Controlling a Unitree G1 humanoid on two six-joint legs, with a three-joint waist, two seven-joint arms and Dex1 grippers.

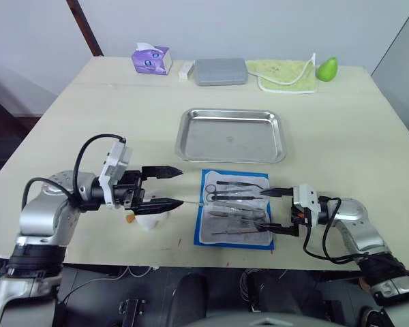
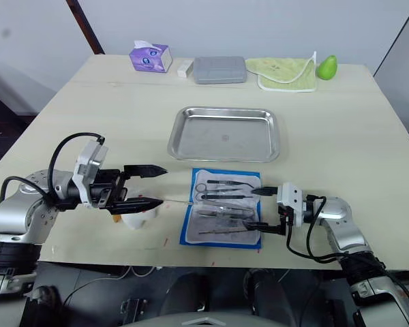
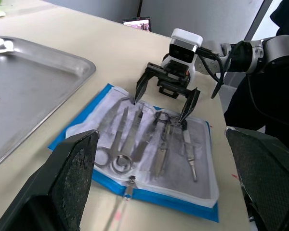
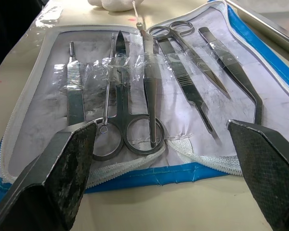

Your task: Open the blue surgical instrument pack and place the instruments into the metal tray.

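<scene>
Blue surgical instrument pack (image 1: 235, 210) lies open flat on desk (image 1: 75, 129), near front edge, just in front of metal tray (image 1: 232, 135); lining up, instruments (image 4: 149, 82) side by side inside: scissors, forceps, under clear straps. Tray apart from pack, bare inside. L end effector (image 1: 165, 187) fingers wide, just left of pack, over small white object (image 1: 148, 219). R end effector (image 1: 281, 210) fingers wide, at pack's right edge, tips straddling it, holding nothing. Grey hard case (image 1: 220, 71), tissue box (image 1: 151, 59), green cloth (image 1: 284, 73) at desk's far edge.

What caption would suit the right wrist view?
Open right hand poised over the unzipped blue surgical instrument pack, its instruments still strapped inside.
</scene>
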